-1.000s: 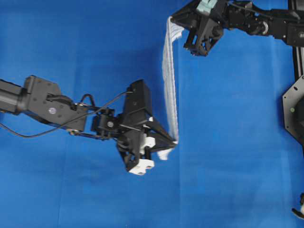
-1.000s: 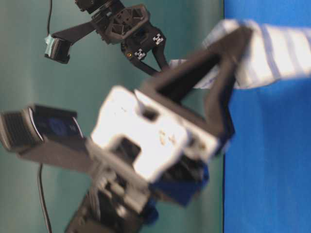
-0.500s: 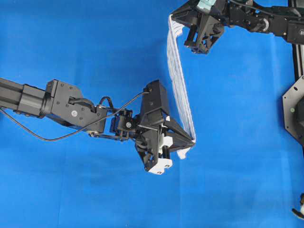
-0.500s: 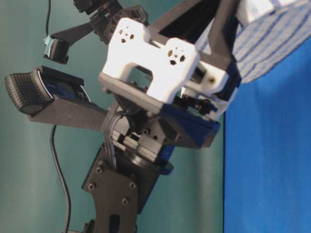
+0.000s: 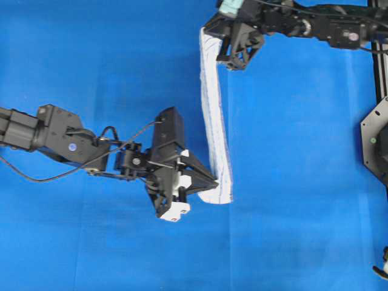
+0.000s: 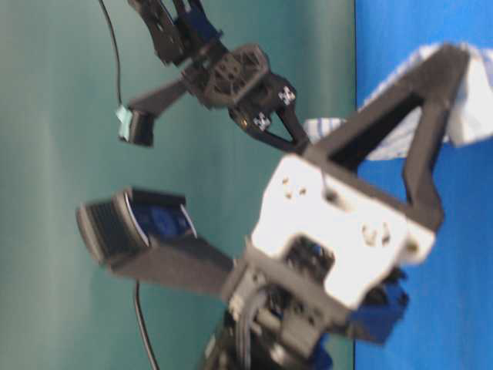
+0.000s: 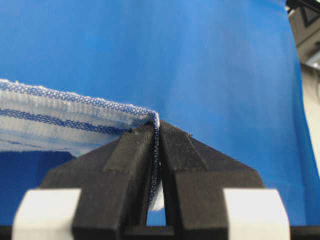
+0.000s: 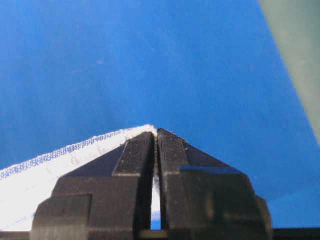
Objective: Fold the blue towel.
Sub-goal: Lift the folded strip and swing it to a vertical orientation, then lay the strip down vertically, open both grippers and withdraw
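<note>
The blue towel (image 5: 213,121), white with thin blue stripes, hangs stretched edge-on as a narrow band between my two grippers above the table. My left gripper (image 5: 214,181) is shut on its near corner; in the left wrist view the cloth (image 7: 75,117) runs left from the closed left gripper (image 7: 156,131). My right gripper (image 5: 213,31) is shut on the far corner; in the right wrist view the towel (image 8: 60,157) trails left from the right gripper (image 8: 155,134). In the table-level view the towel (image 6: 477,108) shows behind the left gripper's fingers (image 6: 431,131).
The plain blue table covering (image 5: 303,182) spreads under everything. A black frame and mount (image 5: 376,133) stand along the right edge of the overhead view. The left arm (image 5: 73,142) reaches in from the left, the right arm (image 5: 315,21) along the top.
Both grippers have come down a little with the towel held taut. The towel's lower end now shows flatter.
</note>
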